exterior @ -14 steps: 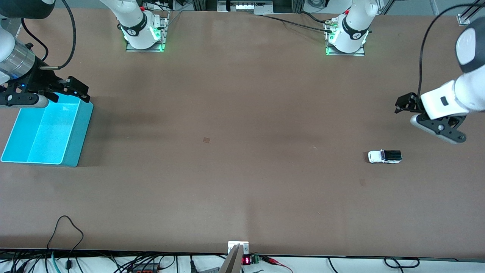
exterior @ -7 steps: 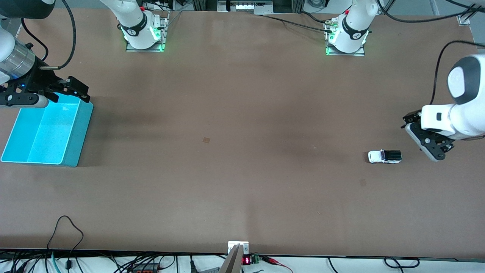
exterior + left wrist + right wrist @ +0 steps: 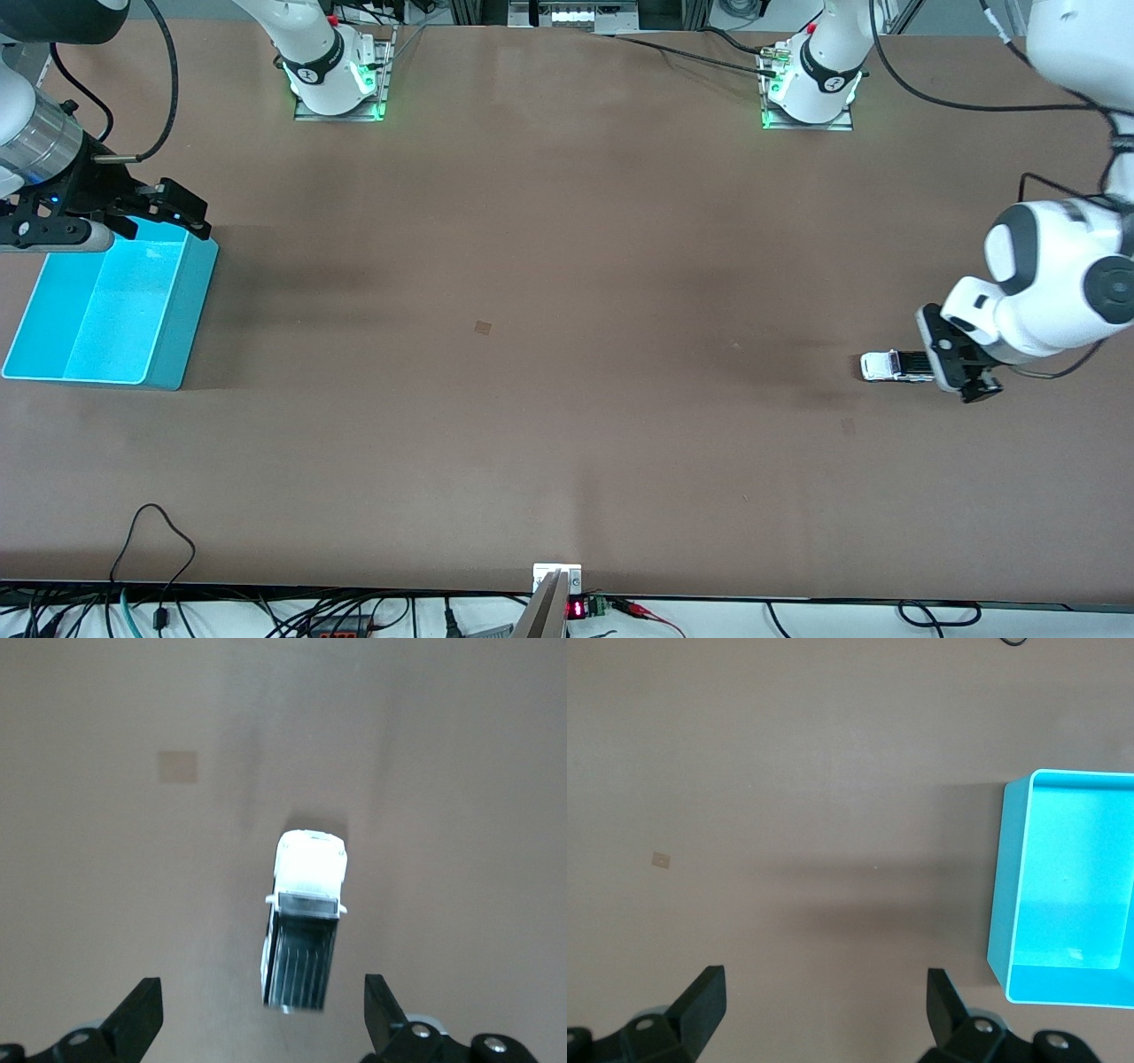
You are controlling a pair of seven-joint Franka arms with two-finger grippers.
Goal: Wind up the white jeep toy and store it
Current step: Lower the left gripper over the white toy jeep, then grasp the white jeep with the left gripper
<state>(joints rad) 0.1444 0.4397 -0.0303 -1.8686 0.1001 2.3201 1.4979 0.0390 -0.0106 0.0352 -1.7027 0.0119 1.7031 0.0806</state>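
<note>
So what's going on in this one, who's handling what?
The left gripper is over the black rear end of the white jeep toy, jaws open to either side of it and not yet gripping; the toy sits on the table toward the left arm's end. The right gripper waits, jaws open, over the edge of the empty turquoise bin at the right arm's end. Nothing has been stored.

No readable text; red digits on small display [image 3: 576,609] illegible.
</note>
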